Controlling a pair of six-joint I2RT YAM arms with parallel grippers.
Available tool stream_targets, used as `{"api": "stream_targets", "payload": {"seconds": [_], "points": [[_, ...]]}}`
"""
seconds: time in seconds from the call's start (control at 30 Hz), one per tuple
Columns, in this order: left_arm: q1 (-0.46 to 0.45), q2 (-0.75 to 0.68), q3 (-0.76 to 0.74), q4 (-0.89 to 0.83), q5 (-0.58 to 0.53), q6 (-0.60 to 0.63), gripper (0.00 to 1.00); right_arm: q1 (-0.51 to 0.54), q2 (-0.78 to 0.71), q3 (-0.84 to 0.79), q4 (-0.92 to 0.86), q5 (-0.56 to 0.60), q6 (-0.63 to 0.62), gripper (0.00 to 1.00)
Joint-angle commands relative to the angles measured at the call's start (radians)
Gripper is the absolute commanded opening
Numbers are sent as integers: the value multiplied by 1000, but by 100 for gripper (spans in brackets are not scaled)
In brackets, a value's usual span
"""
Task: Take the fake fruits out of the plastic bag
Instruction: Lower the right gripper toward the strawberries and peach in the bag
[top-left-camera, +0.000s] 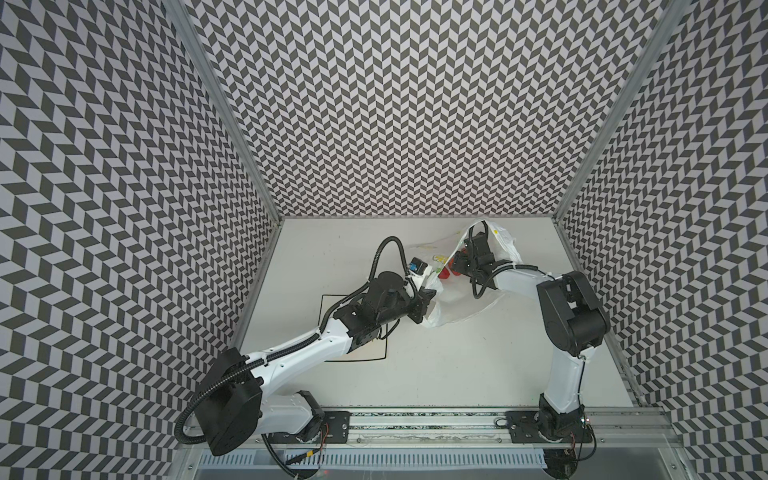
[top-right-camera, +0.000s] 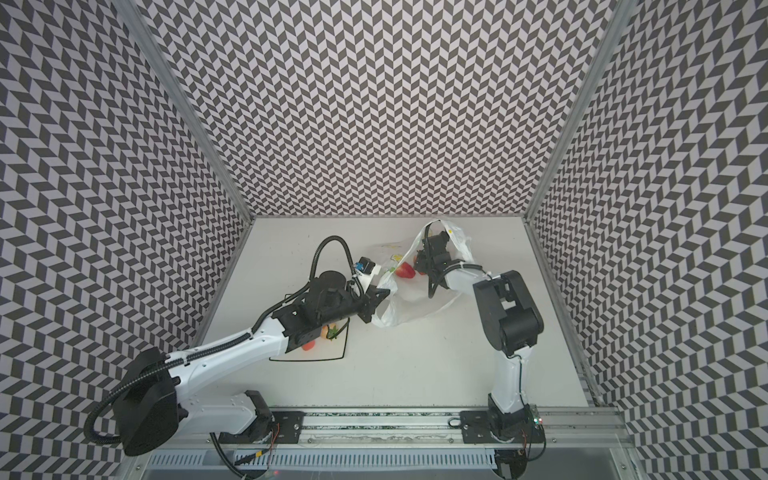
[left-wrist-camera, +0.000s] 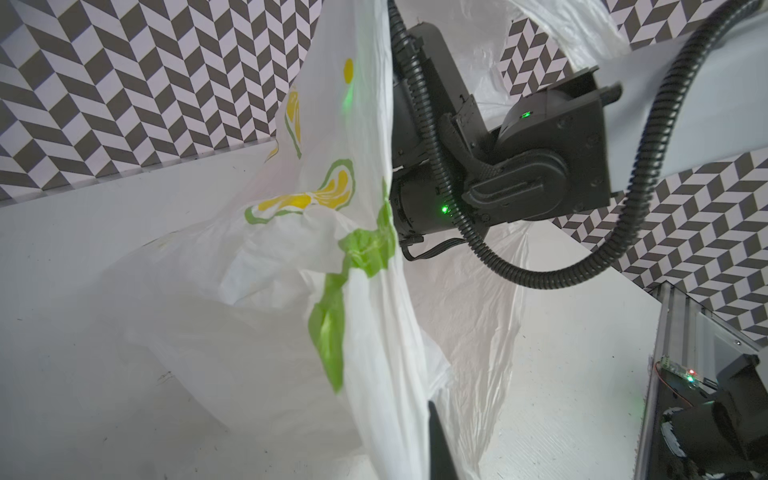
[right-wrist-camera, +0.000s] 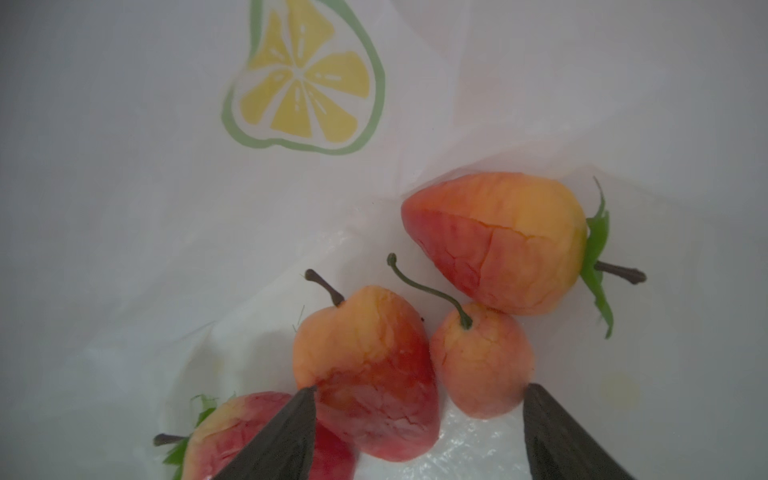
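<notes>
Four fake fruits (right-wrist-camera: 365, 374) lie inside the plastic bag (top-left-camera: 457, 318) near the worktop's back edge, the left gripper (top-left-camera: 430, 299) shut on its rim, the right gripper (right-wrist-camera: 422, 388) wide and empty astride two — next, settle on one and close.

Plastic bag (left-wrist-camera: 266, 324): white, printed with yellow lemon slices outlined in green, plus yellow dots.
Fake fruits (right-wrist-camera: 365, 374): orange-yellow shading into red; green leaf caps, dark brown and green stems.
Walls (top-left-camera: 395, 104): dark grey and white chevron pattern.
Table (top-left-camera: 457, 365): plain off-white.
Plate (top-right-camera: 328, 351): white, thin black rim.
Left arm (top-left-camera: 299, 349) and right arm (top-left-camera: 565, 382): white links, black joints.
Right gripper (right-wrist-camera: 422, 385): dark grey fingers.
</notes>
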Motion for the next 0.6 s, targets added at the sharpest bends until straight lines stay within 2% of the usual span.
{"api": "stream_targets", "payload": {"seconds": [0.0, 0.2, 0.33, 0.43, 0.57], "points": [[-6, -17, 12, -7, -8, 13, 0, 10, 44, 31, 1, 20, -36, 75], [-6, -19, 12, -6, -7, 13, 0, 21, 98, 95, -27, 14, -59, 76], [-6, -25, 11, -8, -8, 14, 0, 20, 83, 104, -28, 8, -36, 76], [-5, -31, 10, -5, -15, 7, 0, 4, 6, 61, -15, 7, 60, 75], [-6, -35, 12, 10, -10, -13, 0, -32, -90, -27, 4, 33, 257, 70]]}}
